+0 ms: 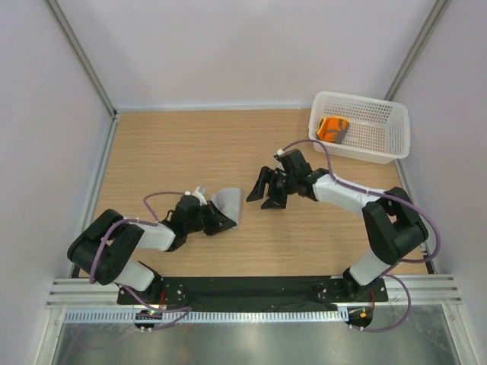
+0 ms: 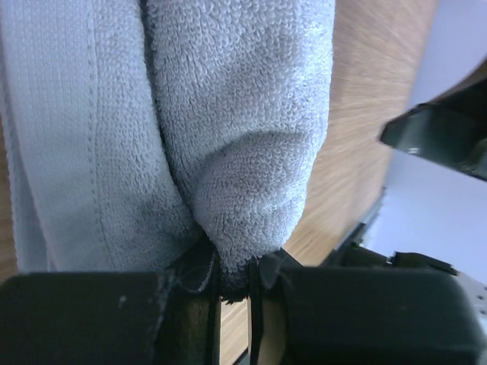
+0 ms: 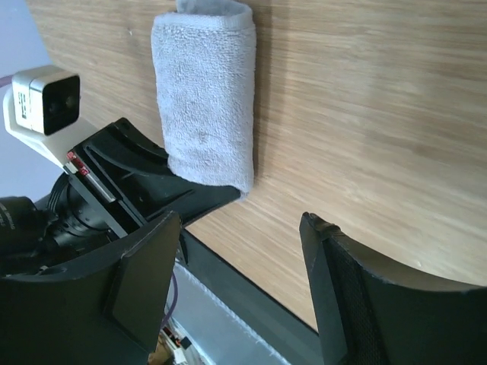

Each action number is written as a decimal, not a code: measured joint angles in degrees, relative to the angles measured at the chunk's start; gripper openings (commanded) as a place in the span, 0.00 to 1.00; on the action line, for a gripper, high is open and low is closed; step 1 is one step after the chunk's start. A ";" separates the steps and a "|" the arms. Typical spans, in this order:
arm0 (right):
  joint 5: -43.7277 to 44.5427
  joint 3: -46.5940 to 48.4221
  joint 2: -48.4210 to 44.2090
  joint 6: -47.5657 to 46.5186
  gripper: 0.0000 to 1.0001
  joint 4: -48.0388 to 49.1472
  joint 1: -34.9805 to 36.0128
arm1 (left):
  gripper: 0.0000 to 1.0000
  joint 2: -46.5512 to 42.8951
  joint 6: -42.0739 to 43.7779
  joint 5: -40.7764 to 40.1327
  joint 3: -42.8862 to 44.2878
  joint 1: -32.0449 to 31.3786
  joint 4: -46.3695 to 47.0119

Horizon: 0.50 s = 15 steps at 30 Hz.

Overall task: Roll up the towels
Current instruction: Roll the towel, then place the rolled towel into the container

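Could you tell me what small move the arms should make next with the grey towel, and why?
Probably bring the right tool to the grey towel, which the left tool holds by one end, and shut it on the free end. The grey one looks rolled, the orange towel already lies rolled in the basket, and the right tool stands open, apart from the cloth.

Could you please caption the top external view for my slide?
Left gripper pinches the rolled light-grey terry towel; open right gripper hangs nearby; small orange towel lies in white perforated plastic basket.
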 measured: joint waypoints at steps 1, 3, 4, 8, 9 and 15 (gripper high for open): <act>-0.31 -0.63 0.57 0.22 0.72 1.44 0.46 | 0.00 1.03 -0.85 1.20 -0.31 0.50 2.01; -1.20 -1.99 2.54 0.63 0.72 5.79 1.40 | 0.00 3.10 -2.45 3.56 -0.96 1.53 5.73; -1.79 -2.78 4.00 1.18 0.73 8.50 1.81 | 0.00 3.93 -3.04 4.48 -1.31 1.92 7.39; -3.10 -4.63 9.44 2.54 0.74 15.80 3.04 | 0.00 6.40 -5.29 7.30 -2.34 3.15 12.44; -3.34 -4.66 10.80 2.82 0.74 17.31 3.34 | 0.00 7.02 -5.70 8.04 -2.62 3.56 13.62; -5.18 -4.57 14.84 5.18 0.74 26.99 4.57 | 0.00 10.45 -8.44 11.74 -4.31 5.79 20.06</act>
